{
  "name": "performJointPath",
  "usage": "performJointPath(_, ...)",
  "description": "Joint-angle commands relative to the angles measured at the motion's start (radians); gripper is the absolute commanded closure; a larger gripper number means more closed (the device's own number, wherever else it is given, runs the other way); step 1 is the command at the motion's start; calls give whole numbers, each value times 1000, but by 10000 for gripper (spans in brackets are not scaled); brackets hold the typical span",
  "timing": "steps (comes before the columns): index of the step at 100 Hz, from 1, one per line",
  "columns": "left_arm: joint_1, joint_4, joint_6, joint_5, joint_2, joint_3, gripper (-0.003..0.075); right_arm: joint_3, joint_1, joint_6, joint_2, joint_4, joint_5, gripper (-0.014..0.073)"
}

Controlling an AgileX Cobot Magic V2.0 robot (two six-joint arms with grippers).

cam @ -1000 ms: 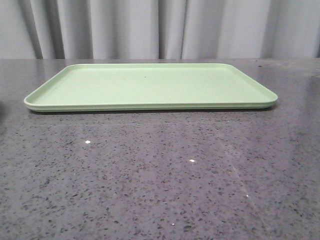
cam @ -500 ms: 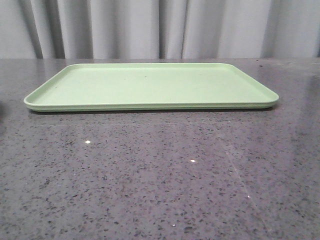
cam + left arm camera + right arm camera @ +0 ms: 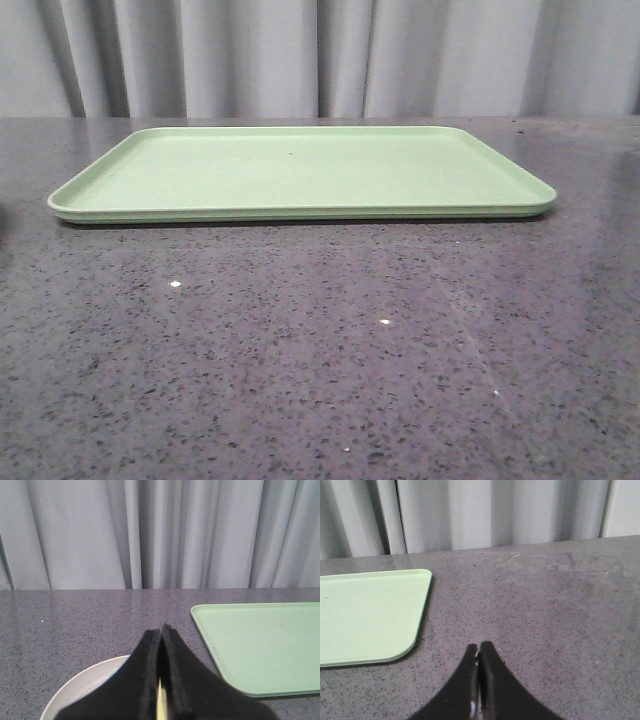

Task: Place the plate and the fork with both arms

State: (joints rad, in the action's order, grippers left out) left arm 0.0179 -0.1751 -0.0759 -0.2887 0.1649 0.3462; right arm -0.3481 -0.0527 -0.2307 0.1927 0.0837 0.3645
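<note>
In the left wrist view, my left gripper (image 3: pixel 161 629) is shut, its black fingers pressed together over the table. Under it lies the plate (image 3: pixel 80 685); only part of its cream rim and pale inside shows, and the fingers hide the rest. A thin pale-yellow strip, the fork (image 3: pixel 161 702), shows through the slit between the fingers. It is not gripped but lies below. My right gripper (image 3: pixel 478 646) is shut and empty over bare table. Neither gripper, plate nor fork shows in the front view.
A large flat light-green tray (image 3: pixel 300 170) lies on the dark speckled table. It lies right of the left gripper (image 3: pixel 260 640) and left of the right gripper (image 3: pixel 365 615). A small pale-blue patch (image 3: pixel 114 671) shows inside the plate. Grey curtains hang behind the table.
</note>
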Motion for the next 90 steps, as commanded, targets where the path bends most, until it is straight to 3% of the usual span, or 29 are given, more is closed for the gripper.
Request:
performJointPath(1,2,-10,2,6,98,114,741,-122,4,9,99,14,-6,662)
performJointPath(28,2,-10,2,-62,343,313,741,-339,4,9,324,14,123,662)
performJointPath(64,2,-10,2,-112,503,439,721,-368,4,9,419,-5,135,659)
performJointPath(76,2,-10,2,-112,507,442,575,-368,4,9,419,-5,137,619)
performJointPath(90,2,-5,2,-111,507,442,343,-368,4,9,419,-5,142,417)
